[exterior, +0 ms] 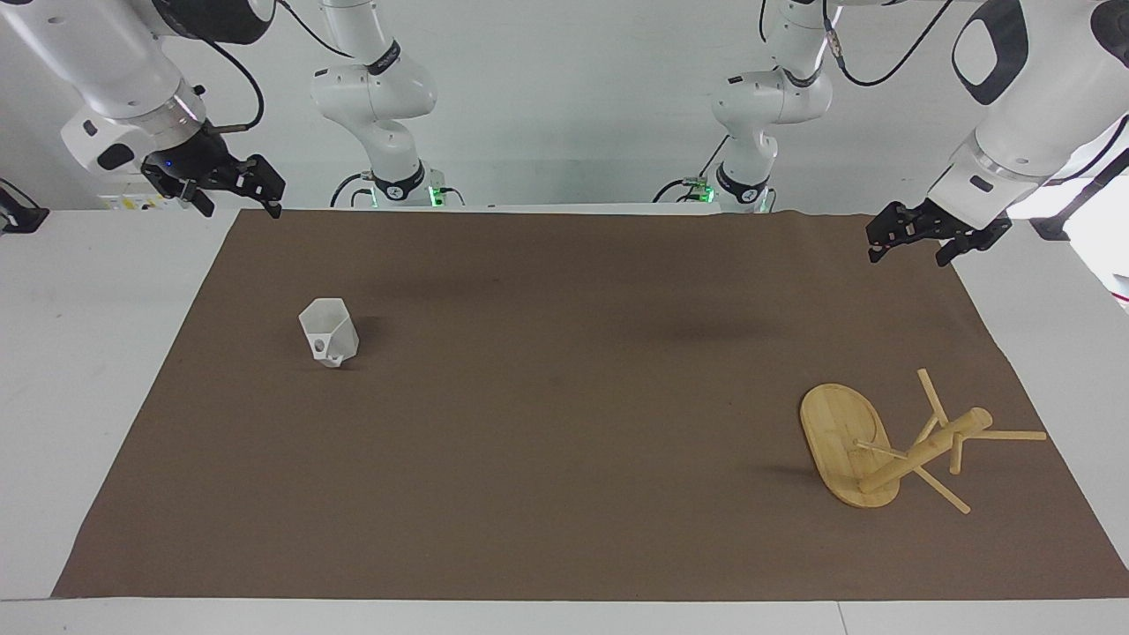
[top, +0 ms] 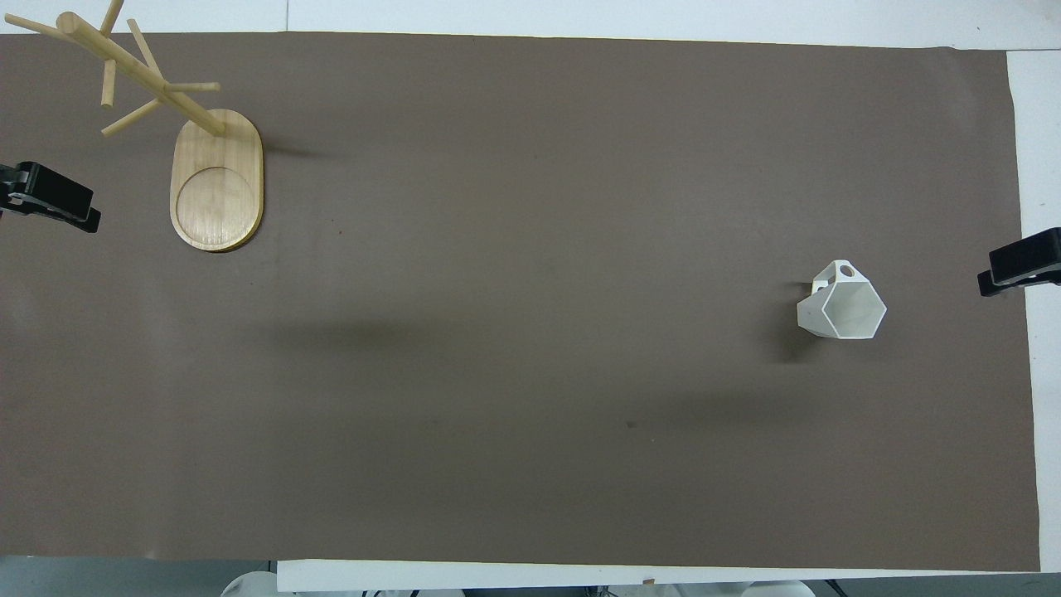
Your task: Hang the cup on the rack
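— Two arms wait, raised over the table's [exterior: 547,406] ends. The fingers?
— Left gripper [exterior: 935,247] has its spread apart; the right gripper's [exterior: 236,190] are apart too.
— And the rack [exterior: 851,445]?
— Upright, toward the left arm's end.
— The cup [exterior: 328,332]?
— Upright too, toward the right arm's end, well apart from it.

A faceted white plastic cup [top: 843,303] stands upright on the brown-covered bench [top: 530,373], well apart from the light bamboo peg rack [top: 214,178].
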You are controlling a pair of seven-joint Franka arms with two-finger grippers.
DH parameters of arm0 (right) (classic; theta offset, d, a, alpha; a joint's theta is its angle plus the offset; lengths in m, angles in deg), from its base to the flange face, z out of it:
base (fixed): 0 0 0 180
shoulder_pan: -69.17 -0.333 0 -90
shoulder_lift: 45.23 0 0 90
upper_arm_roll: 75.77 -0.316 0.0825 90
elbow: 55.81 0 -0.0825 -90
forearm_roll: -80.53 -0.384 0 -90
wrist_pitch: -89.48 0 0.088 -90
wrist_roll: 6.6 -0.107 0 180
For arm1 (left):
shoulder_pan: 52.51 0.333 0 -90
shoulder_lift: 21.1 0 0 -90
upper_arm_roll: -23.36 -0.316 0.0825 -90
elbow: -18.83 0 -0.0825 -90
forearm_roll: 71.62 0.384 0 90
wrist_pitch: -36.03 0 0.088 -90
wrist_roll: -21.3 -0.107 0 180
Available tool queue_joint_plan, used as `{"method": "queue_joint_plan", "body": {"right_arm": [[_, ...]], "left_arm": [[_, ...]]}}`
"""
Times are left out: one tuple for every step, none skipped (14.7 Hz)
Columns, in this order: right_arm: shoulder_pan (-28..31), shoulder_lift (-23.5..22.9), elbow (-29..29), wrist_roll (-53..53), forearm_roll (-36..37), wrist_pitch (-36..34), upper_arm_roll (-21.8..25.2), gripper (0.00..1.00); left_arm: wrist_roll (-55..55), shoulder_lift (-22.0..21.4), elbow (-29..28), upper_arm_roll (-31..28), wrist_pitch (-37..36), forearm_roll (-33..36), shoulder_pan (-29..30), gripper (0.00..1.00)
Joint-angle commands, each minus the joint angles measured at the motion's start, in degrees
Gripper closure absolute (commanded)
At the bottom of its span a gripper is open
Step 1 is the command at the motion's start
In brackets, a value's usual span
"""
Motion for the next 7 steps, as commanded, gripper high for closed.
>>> {"method": "queue_joint_plan", "body": {"right_arm": [[0.23, 0.75, 1.15, -0.84, 0.69, 0.99, -0.49, 0.0], [0.23, 0.75, 1.15, -0.66, 0.69, 0.99, -0.49, 0.0], [0.14, 0.84, 1.24, -0.75, 0.69, 0.9, -0.49, 0.0], [0.14, 0.84, 1.42, -0.92, 0.69, 1.08, -0.49, 0.0], [0.58, 0.84, 1.33, -0.4, -0.1, 1.08, -0.49, 0.0], [0.49, 1.19, 1.76, 0.56, -0.19, 0.29, -0.49, 0.0], [0.06, 1.37, 1.86, 4.05, -0.11, -0.41, -0.49, 0.0]], "left_arm": [[-0.27, -1.45, -1.7, -0.14, -0.12, 0.94, 0.03, 0.0], [-0.27, -1.54, -1.7, -0.14, -0.12, 0.94, 0.03, 0.0], [-0.27, -1.45, -1.7, -0.14, -0.12, 0.94, 0.03, 0.0], [-0.27, -1.54, -1.7, -0.14, -0.12, 0.94, 0.03, 0.0], [-0.27, -1.54, -1.7, -0.14, -0.12, 0.94, 0.03, 0.0], [-0.27, -1.45, -1.7, -0.14, -0.12, 0.94, 0.03, 0.0], [-0.27, -1.54, -1.7, -0.14, -0.12, 0.94, 0.03, 0.0]]}}
